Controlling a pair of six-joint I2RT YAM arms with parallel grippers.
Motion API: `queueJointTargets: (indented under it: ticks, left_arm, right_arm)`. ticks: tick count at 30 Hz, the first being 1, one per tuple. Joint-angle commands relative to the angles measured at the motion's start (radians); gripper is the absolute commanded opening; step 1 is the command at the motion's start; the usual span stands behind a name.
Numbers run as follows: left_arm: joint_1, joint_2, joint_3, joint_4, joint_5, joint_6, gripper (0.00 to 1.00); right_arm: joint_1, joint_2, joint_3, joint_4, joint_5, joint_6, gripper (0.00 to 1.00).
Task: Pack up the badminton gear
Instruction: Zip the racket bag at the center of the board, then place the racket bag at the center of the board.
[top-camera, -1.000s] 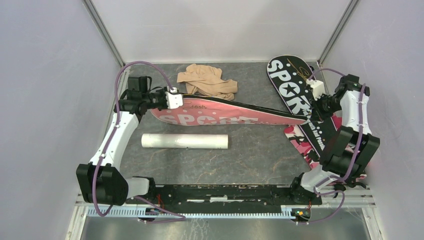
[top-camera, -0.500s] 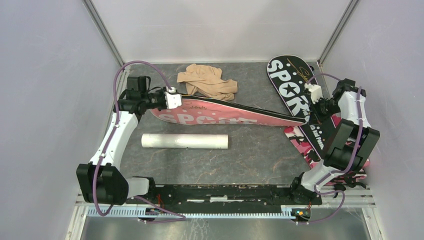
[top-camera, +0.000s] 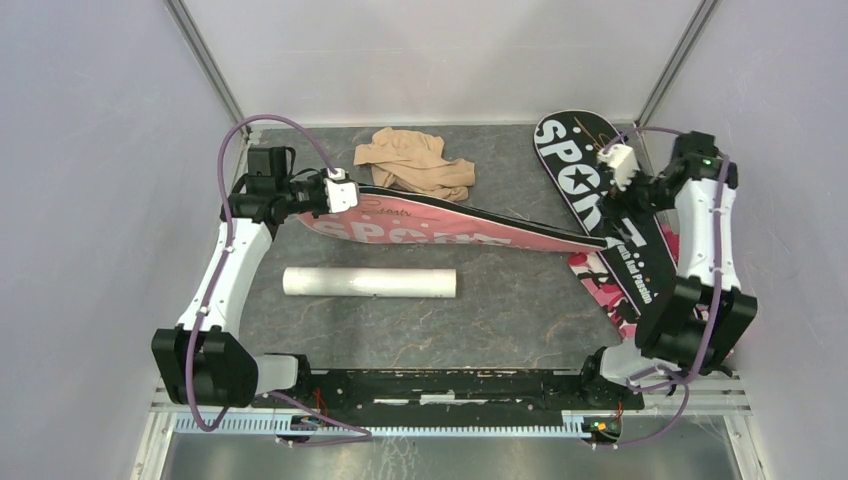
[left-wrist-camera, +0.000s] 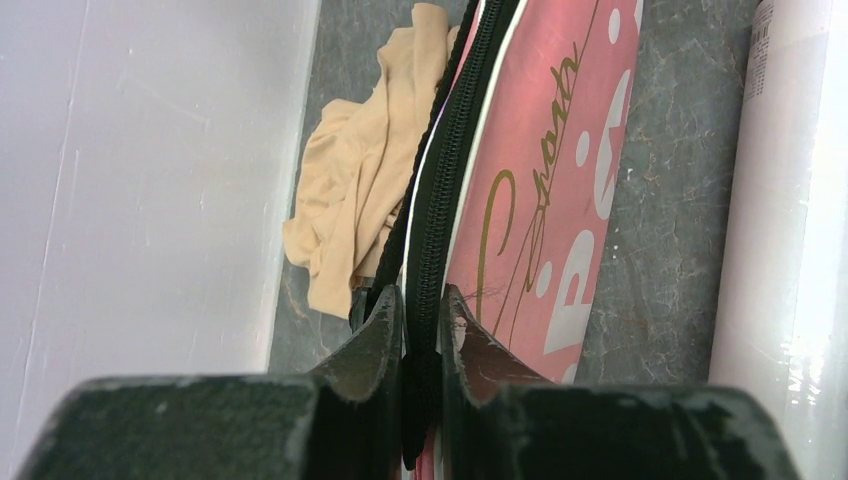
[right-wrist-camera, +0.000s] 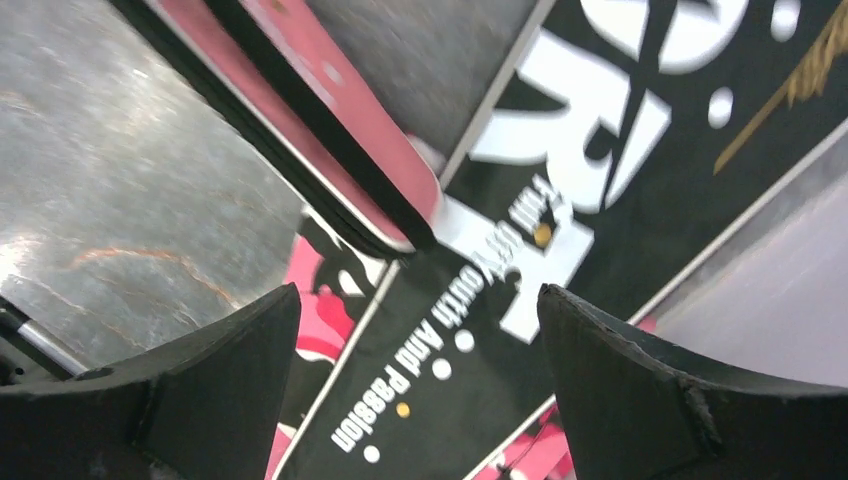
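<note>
The pink "SPORT" racket cover (top-camera: 450, 228) stretches across the middle of the table, standing on edge. My left gripper (top-camera: 340, 192) is shut on the black zipper seam at its wide end (left-wrist-camera: 422, 310). Its narrow tip (right-wrist-camera: 340, 120) rests against the black "SPORT" cover (top-camera: 575, 170), which lies flat at the far right. My right gripper (top-camera: 612, 178) hovers open above the black cover (right-wrist-camera: 560, 200), nothing between its fingers (right-wrist-camera: 420, 310). A long white tube (top-camera: 370, 282) lies in front of the pink cover. No rackets or shuttlecocks show.
A crumpled tan cloth (top-camera: 415, 160) lies at the back, just behind the pink cover. Pink camouflage cloth (top-camera: 600, 285) sticks out from under the black cover at the right. Grey walls close in the table on three sides.
My right gripper has opened and risen a little. The left gripper keeps its hold and has shifted slightly.
</note>
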Motion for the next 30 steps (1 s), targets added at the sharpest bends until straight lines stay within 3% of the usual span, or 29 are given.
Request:
queueJointTargets:
  ticks: [1,9,15,16,21,24,25,30]
  left_arm:
    - [0.003,-0.012,0.065,0.055,0.112,-0.021,0.02]
    - [-0.013,-0.008,0.089,0.059,0.149,-0.084,0.02]
    - [-0.015,-0.009,0.1,0.064,0.13,-0.11,0.02]
    - [-0.015,-0.006,0.101,0.069,0.116,-0.122,0.02]
    - [-0.012,0.026,0.134,0.059,-0.007,-0.147,0.04]
    - [0.001,0.052,0.163,-0.002,-0.062,-0.098,0.1]
    - [0.009,0.064,0.177,-0.025,-0.068,-0.087,0.13]
    - [0.038,0.122,0.243,-0.113,-0.117,-0.057,0.37]
  right_arm:
    - [0.176,-0.109,0.004,-0.039,-0.084,-0.043,0.95]
    - [0.542,-0.052,-0.007,0.172,-0.042,0.163,0.98]
    - [0.683,0.075,0.019,0.262,0.037,0.205,0.93]
    - [0.7,0.102,0.028,0.261,0.041,0.207,0.9]
    - [0.755,0.235,0.144,0.233,-0.003,0.225,0.49]
    - [0.77,0.305,0.235,0.228,-0.06,0.262,0.12]
    - [0.776,0.336,0.262,0.228,-0.079,0.279,0.04]
    - [0.793,0.466,0.385,0.233,-0.156,0.347,0.0]
